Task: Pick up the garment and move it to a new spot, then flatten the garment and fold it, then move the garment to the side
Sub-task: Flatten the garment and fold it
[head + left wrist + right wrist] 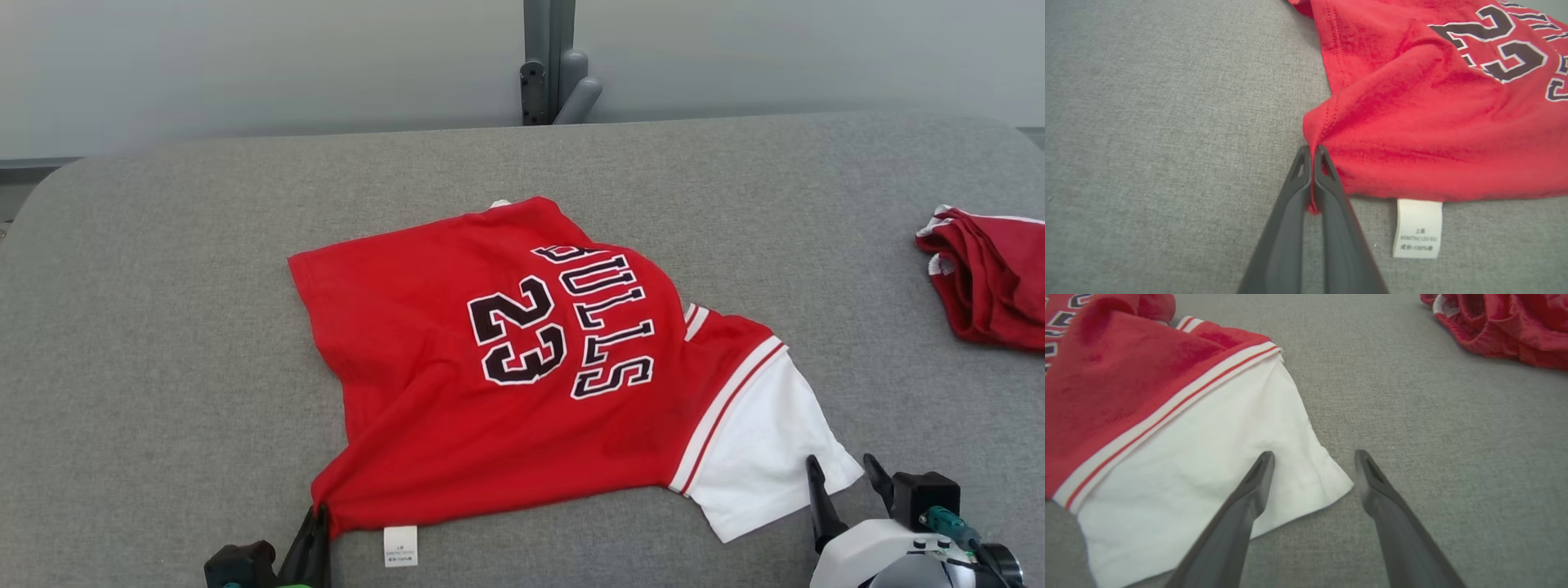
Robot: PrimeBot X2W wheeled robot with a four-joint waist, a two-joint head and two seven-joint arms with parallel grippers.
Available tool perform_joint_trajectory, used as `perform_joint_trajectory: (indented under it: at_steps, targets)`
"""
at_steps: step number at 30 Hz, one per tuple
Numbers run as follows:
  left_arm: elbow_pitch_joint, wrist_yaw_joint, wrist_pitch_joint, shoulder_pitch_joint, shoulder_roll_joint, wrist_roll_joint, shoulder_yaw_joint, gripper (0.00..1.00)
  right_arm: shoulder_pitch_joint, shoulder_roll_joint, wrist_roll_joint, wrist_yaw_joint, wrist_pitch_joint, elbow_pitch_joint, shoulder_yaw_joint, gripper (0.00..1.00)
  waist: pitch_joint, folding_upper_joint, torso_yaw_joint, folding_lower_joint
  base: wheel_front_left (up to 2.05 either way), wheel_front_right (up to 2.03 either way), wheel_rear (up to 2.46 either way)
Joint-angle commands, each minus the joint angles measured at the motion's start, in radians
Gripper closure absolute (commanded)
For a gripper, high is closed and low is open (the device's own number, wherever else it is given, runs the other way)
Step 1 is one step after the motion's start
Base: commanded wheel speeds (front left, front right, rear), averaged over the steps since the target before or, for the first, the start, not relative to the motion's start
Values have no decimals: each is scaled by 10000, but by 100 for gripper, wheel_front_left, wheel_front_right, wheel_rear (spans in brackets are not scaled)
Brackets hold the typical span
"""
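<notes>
The garment (490, 392), a red jersey with a white sleeve, is lying partly spread at the middle of the grey padded surface (163, 327). My left gripper (1312, 152) is clamping shut on the jersey's near hem corner, just beside the white care label (1417, 228). My right gripper (1312, 457) is standing wide open, holding nothing, one finger over the sleeve corner, the other over bare surface. A second red garment (988, 286) is lying bunched, well apart on the right.
</notes>
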State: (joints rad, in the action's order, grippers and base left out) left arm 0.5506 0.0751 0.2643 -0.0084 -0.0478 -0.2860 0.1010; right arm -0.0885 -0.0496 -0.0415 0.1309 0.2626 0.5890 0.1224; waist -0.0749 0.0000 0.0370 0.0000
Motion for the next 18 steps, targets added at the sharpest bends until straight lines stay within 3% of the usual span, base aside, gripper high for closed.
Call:
perform_joint_trajectory:
  at_steps: [1, 12, 18]
  targets:
    - [-29, 32, -6, 1, -56, 112, -20, 100, -193, -29, 141, -6, 28, 269, 51, 0, -78, 0, 62, 0, 0, 0, 0]
    - [66, -271, -6, -169, -56, 348, -218, 100, -491, -35, -65, -8, 23, 932, 441, 0, -148, 0, 158, 0, 0, 0, 0]
    - [142, -191, -6, -47, -56, 505, -320, 100, -301, -29, -189, -6, 5, 1230, 401, 0, -69, 0, 150, 0, 0, 0, 0]
